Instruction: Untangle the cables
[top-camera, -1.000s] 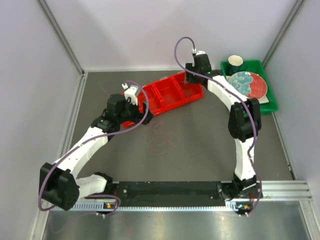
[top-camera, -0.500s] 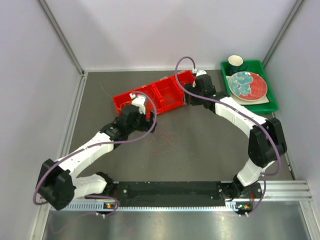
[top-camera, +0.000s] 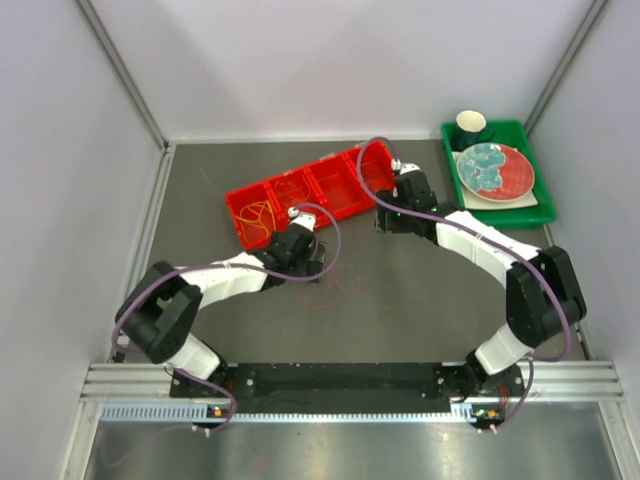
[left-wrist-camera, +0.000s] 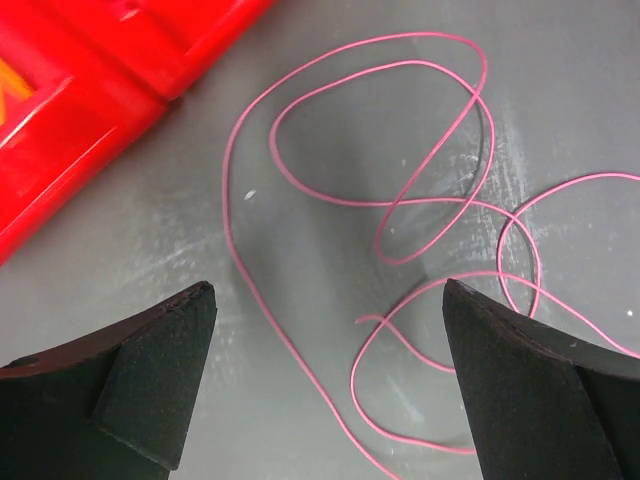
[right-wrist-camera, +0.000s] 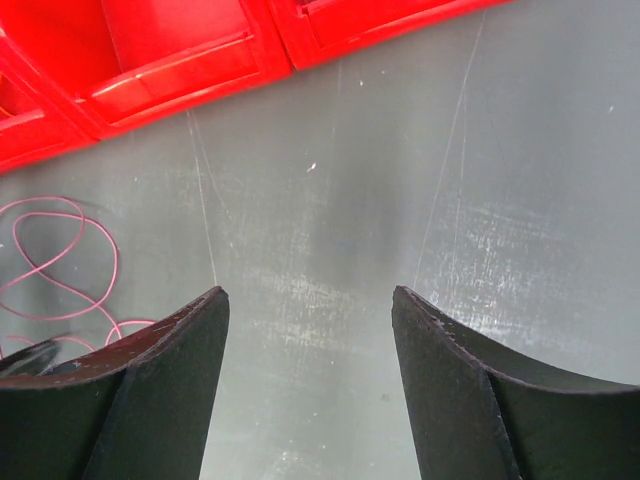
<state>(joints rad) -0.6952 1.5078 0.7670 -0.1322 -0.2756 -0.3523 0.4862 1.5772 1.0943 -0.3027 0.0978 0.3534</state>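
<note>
Thin pink cables (left-wrist-camera: 430, 203) are seen lying loose on the grey counter (top-camera: 420, 290), just in front of the red tray (top-camera: 310, 190) and beneath the left jaws.

The cables are hair-thin, smooth and glossy, laid in overlapping rounded loops that cross one another; part of them is also caught at the left edge of the right wrist view. The counter is matt and marked with fine pale scratches and scuffs. The left jaws, black and wedge-shaped, are held wide apart above the loops with nothing between them. The right jaws are likewise spread and empty, over bare counter beside the tray. The tray is shiny moulded plastic, divided into compartments; a yellow cable (top-camera: 257, 215) is coiled in its leftmost one. A green tray (top-camera: 540, 215) with a red-and-teal plate (top-camera: 495, 168) and a dark cup (top-camera: 472, 125) is set at the far right.
</note>
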